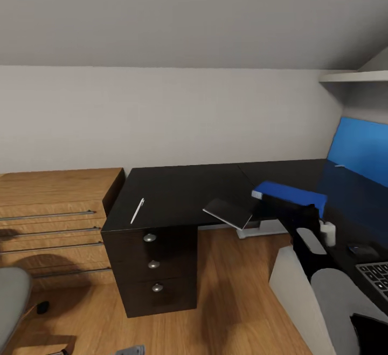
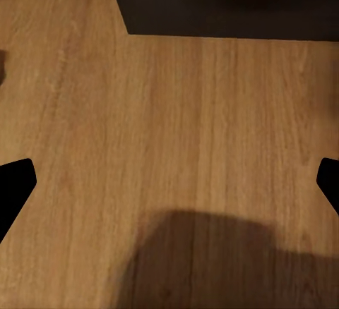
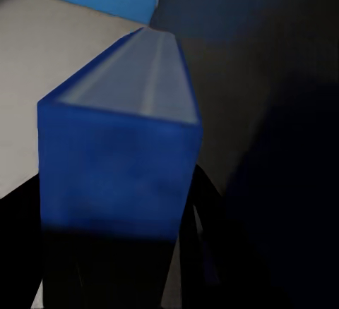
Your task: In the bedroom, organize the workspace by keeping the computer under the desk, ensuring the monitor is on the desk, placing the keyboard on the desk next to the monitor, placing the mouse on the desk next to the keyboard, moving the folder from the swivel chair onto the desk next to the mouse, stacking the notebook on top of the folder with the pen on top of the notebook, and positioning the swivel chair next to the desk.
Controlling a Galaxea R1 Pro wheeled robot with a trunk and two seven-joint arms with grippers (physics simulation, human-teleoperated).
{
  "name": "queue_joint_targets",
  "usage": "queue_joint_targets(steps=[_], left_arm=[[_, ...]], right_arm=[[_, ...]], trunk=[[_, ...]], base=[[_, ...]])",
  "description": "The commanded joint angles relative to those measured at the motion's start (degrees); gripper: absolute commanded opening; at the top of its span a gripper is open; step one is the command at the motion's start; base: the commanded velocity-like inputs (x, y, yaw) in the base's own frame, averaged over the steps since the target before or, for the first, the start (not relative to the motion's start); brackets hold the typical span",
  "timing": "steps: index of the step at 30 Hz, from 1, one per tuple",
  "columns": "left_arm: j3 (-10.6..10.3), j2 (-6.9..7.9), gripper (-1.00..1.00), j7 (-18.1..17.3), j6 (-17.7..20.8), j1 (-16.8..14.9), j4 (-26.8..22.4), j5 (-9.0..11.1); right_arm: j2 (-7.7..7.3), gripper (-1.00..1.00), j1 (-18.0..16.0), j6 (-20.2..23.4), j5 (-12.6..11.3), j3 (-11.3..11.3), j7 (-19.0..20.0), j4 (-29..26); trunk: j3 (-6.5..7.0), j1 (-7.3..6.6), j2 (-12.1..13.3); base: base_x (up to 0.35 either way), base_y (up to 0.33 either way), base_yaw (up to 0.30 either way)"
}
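Clamped on a thick blue rectangular folder in the right end effector, carried low over the black L-shaped tabletop. Step in hand, by judgement: setting the folder down beside the small dark mouse, just behind the end effector, near the grey keyboard. Ahead, a thin grey notebook overhanging the edge; to its left, a white pen. Left end effector spread apart, above wooden floor.

Colours as I read them from my station: surface, black; its three drawer knobs, dull silver. Folder, bright blue with a pale spine. Notebook, dark grey. Pen, white. Monitor screen, blue. Dresser and floor, honey wood grain.
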Motion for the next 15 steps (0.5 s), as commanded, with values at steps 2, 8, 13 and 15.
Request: queue_joint_targets(steps=[2,8,13,15], left_arm=[[-0.27,0.04,1.0,0.47,0.1,-0.04,-0.09,0.27],[-0.27,-0.22,1.0,0.54,0.08,-0.04,-0.1,0.29],[-0.27,-0.72,1.0,0.59,-1.14,-0.04,-0.1,0.42],[-0.26,-0.96,1.0,0.67,-1.56,-0.04,-0.1,0.44]], right_arm=[[-0.42,-1.0,-4.57,-1.2,0.57,0.04,-0.15,6.5],[-0.81,-1.0,-10.17,-3.23,1.05,-0.33,0.1,14.06],[-0.91,-1.0,-10.81,-3.45,-0.9,-0.55,0.18,15.49],[-0.91,-1.0,-10.76,-3.51,-1.92,-0.57,0.22,15.72]], trunk=[[-0.07,-0.01,-0.03],[-0.07,-0.01,-0.03],[-0.07,-0.01,-0.03],[-0.07,-0.01,-0.03]], base=[[0.0,0.0,0.0],[0.0,0.0,0.0],[0.057,0.0,-0.028],[0.241,0.0,-0.164]])
